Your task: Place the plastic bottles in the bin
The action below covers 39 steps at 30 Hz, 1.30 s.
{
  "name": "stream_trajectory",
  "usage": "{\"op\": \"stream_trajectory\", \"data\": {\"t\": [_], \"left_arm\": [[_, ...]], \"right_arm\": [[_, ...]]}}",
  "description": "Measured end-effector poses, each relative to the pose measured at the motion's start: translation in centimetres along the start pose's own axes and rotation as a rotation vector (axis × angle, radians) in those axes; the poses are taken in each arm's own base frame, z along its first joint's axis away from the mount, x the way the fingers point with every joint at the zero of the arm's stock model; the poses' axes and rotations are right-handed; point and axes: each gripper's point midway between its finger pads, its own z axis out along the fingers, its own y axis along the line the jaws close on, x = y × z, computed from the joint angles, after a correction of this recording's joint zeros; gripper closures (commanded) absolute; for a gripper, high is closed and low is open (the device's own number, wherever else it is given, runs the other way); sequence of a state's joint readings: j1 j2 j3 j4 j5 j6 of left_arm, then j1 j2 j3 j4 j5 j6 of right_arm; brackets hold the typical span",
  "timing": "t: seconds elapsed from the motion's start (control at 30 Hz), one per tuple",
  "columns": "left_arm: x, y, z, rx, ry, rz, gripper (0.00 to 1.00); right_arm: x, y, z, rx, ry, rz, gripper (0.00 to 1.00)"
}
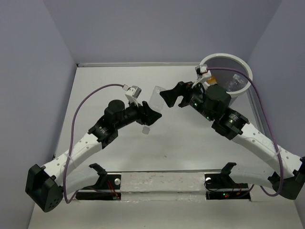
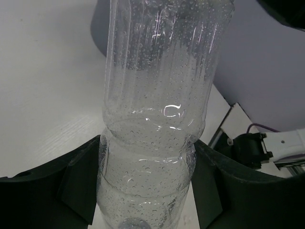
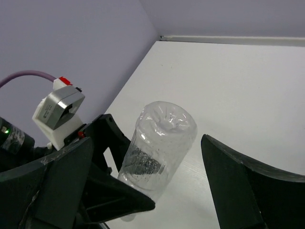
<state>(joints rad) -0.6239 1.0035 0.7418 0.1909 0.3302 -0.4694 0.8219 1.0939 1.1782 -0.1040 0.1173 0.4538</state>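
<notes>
A plain clear plastic bottle (image 1: 152, 106) is held in the air over the table's middle, its white cap (image 1: 145, 129) pointing down toward me. My left gripper (image 1: 148, 114) is shut on its lower body; the left wrist view shows both fingers pressed on the wet bottle (image 2: 157, 119). My right gripper (image 1: 169, 95) is open just beyond the bottle's base, and in the right wrist view the bottle (image 3: 159, 138) lies between its spread fingers (image 3: 248, 191) without touching them. The grey bin (image 1: 224, 56) stands at the far right, behind the right arm, with an orange-filled bottle (image 1: 214, 78) and a clear one (image 1: 233, 83) inside.
Purple walls close the table on the left, back and right. The left wrist camera and its purple cable (image 3: 57, 109) show at the left of the right wrist view. A rail (image 1: 162, 183) with both arm bases runs along the near edge.
</notes>
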Motion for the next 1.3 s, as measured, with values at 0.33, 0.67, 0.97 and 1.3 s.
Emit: {"op": "stream_trajectory", "data": {"t": [0.33, 0.67, 0.97, 1.3], "left_arm": [[-0.6, -6.1, -0.7, 0.177, -0.052, 0.008, 0.40], [-0.7, -7.5, -0.3, 0.209, -0.073, -0.002, 0.01], [-4.8, -6.4, -4.8, 0.034, -0.191, 0.029, 0.01], [-5.7, -2.6, -14.2, -0.171, -0.361, 0.047, 0.01]], "right_arm": [[3.5, -1.3, 1.1, 0.031, 0.077, 0.060, 0.00], [2.6, -0.5, 1.3, -0.004, 0.034, 0.075, 0.64], [-9.2, -6.5, -1.6, 0.262, -0.253, -0.062, 0.68], [-24.6, -19.6, -11.5, 0.844, -0.613, -0.214, 0.69]]}}
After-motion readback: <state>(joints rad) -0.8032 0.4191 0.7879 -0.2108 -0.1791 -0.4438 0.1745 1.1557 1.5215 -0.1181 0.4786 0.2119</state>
